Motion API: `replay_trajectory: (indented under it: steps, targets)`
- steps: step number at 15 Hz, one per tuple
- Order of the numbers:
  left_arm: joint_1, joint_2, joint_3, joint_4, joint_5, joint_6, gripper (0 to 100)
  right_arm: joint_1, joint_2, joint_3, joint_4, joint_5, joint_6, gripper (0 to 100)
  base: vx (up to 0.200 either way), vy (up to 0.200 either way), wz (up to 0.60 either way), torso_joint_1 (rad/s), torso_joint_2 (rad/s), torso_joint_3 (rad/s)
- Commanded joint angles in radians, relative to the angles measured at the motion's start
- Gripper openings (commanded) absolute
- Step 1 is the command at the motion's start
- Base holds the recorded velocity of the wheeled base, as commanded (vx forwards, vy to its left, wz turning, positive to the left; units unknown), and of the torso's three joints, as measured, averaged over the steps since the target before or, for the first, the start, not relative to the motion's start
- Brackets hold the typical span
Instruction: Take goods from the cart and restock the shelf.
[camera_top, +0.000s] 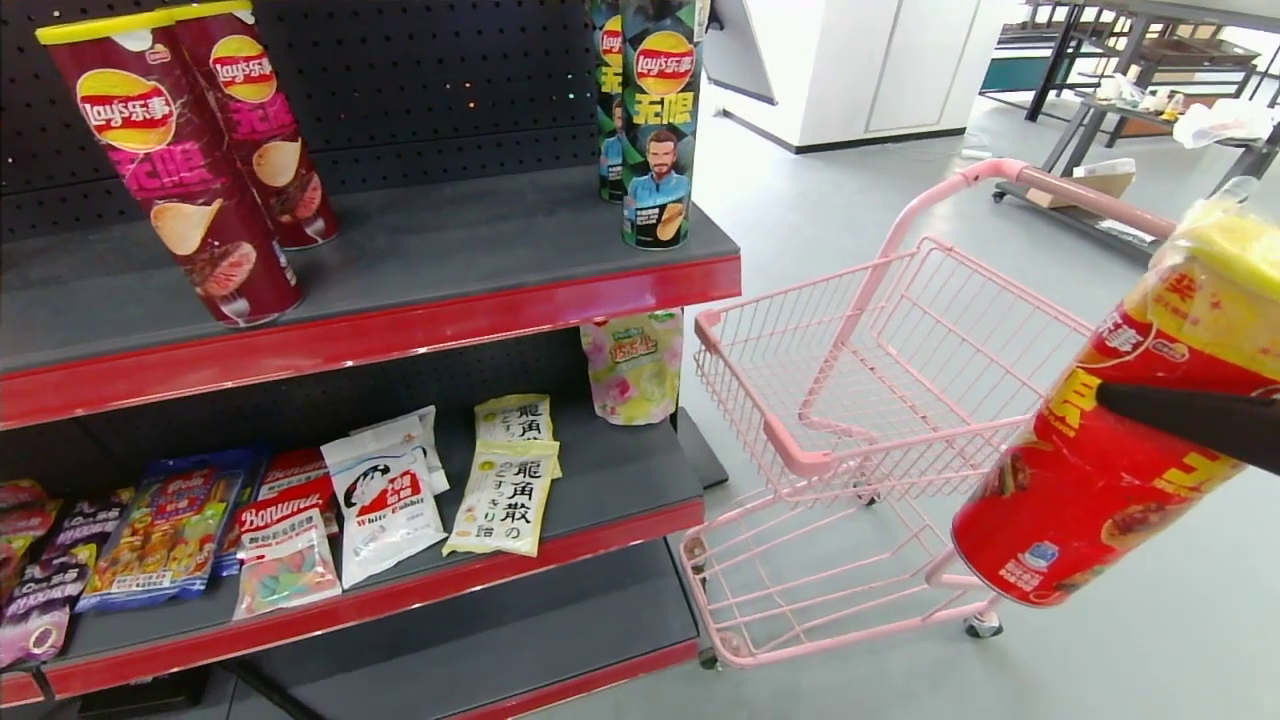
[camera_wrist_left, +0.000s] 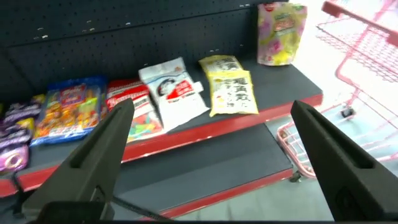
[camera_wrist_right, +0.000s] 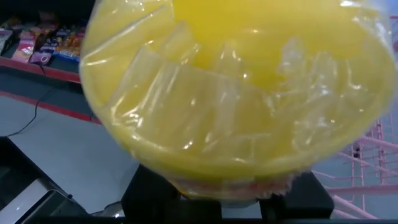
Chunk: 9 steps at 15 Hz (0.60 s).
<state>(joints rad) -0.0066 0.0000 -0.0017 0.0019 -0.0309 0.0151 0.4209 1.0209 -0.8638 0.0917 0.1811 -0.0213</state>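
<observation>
Risks toppling the tall maroon crisp tubes (camera_top: 190, 190) on the grey red-edged top shelf (camera_top: 450, 240) if swung in this tilted, left gripper (camera_wrist_left: 211, 109) spread empty near the lower shelf (camera_wrist_left: 286, 84), right gripper (camera_top: 1150, 410) clenched round the red yellow-lidded crisp tube (camera_top: 1080, 490) right of the pink wire cart (camera_top: 790, 452), above smooth grey floor (camera_top: 820, 190) in an open room.

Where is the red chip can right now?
The red chip can is held tilted in the right gripper, on the head view's right side, just beside the pink cart.

shelf (camera_top: 450, 230), chip cans (camera_top: 190, 170) above, snack bags (camera_top: 385, 500) below
</observation>
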Motion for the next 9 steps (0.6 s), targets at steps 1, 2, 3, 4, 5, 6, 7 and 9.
replay_trajectory:
  steps: [1, 2, 3, 4, 5, 6, 7, 9]
  targets:
    - [0.0, 0.0, 0.0, 0.0, 0.0, -0.001, 100, 0.001, 0.018, -0.001, -0.012, 0.001, 0.0, 0, 0.0, 0.0, 0.6, 0.002, 0.01, 0.002]
    - [-0.001, 0.0, 0.0, 0.0, 0.0, -0.001, 100, 0.001, 0.019, 0.0, -0.024, 0.001, 0.0, 0, 0.0, 0.0, 0.6, 0.007, 0.0, -0.002]
    - [0.0, 0.0, 0.0, 0.0, 0.0, -0.001, 100, 0.001, 0.028, 0.005, -0.049, 0.001, 0.0, 0, 0.0, 0.0, 0.6, -0.002, 0.0, 0.007]
    - [-0.001, 0.0, 0.0, 0.0, 0.0, -0.001, 100, 0.001, 0.031, 0.006, -0.053, 0.001, 0.0, 0, 0.0, 0.0, 0.6, 0.017, 0.0, -0.007]
    - [0.0, 0.0, 0.0, 0.0, 0.0, -0.001, 100, 0.003, 0.033, 0.008, -0.055, 0.003, -0.002, 0, 0.0, 0.0, 0.6, 0.002, 0.0, -0.002]
    - [0.0, 0.0, 0.0, 0.0, 0.0, -0.001, 100, 0.003, 0.033, 0.008, -0.055, 0.003, -0.002, 0, 0.0, 0.0, 0.0, 0.0, 0.0, 0.0]
    - [0.0, 0.0, 0.0, 0.0, 0.0, -0.003, 100, 0.003, 0.036, 0.011, -0.055, 0.005, -0.014, 0, 0.0, 0.0, 0.0, 0.0, 0.0, 0.0]
    - [0.0, 0.0, 0.0, 0.0, 0.0, -0.003, 100, 0.007, 0.041, 0.011, -0.056, 0.005, -0.016, 0, 0.0, 0.0, 0.0, 0.0, 0.0, 0.0]
